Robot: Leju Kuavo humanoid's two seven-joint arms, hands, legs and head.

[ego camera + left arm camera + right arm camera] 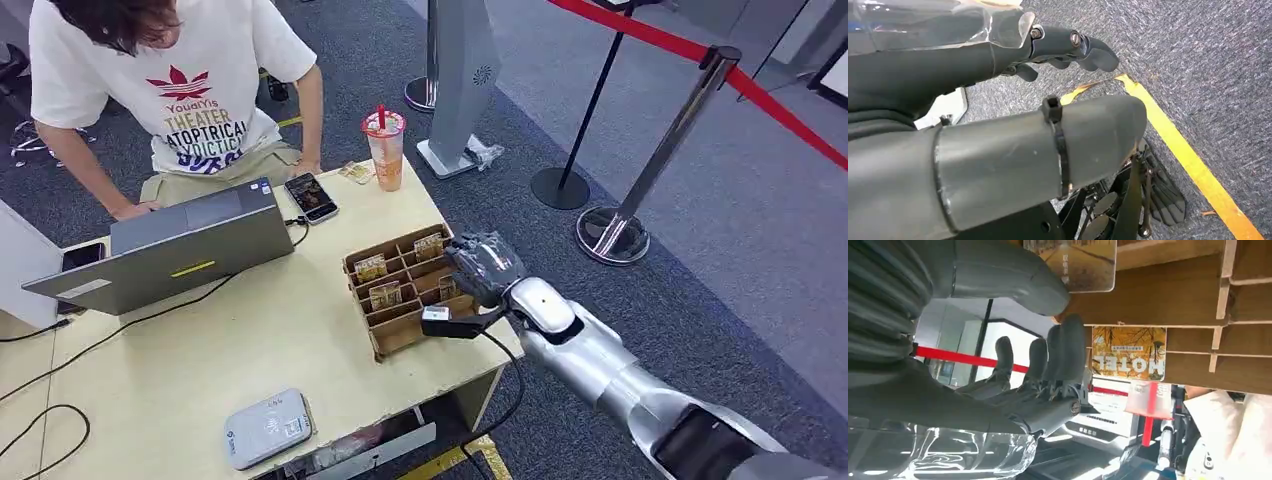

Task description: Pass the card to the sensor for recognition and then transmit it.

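Note:
A cardboard card box (398, 334) with several compartments stands at the table's right edge, and cards stand upright in it (371, 267). My right hand (485, 265) hovers over the box's right-side compartments with its fingers apart and nothing held. In the right wrist view, the thumb (1013, 275) lies right beside one card (1083, 265), and the fingers (1058, 355) reach toward a card printed HOTEL (1130, 352). The grey-white sensor pad (268, 428) lies near the table's front edge. My left hand (1013, 55) hangs over the carpet, empty, fingers loosely extended.
A person sits behind the table at an open laptop (180, 245). A phone (311, 197) and a drink cup with a red straw (385, 150) stand at the far side. Cables trail across the left of the tabletop (250, 340). Stanchions with a red belt (640, 190) stand to the right.

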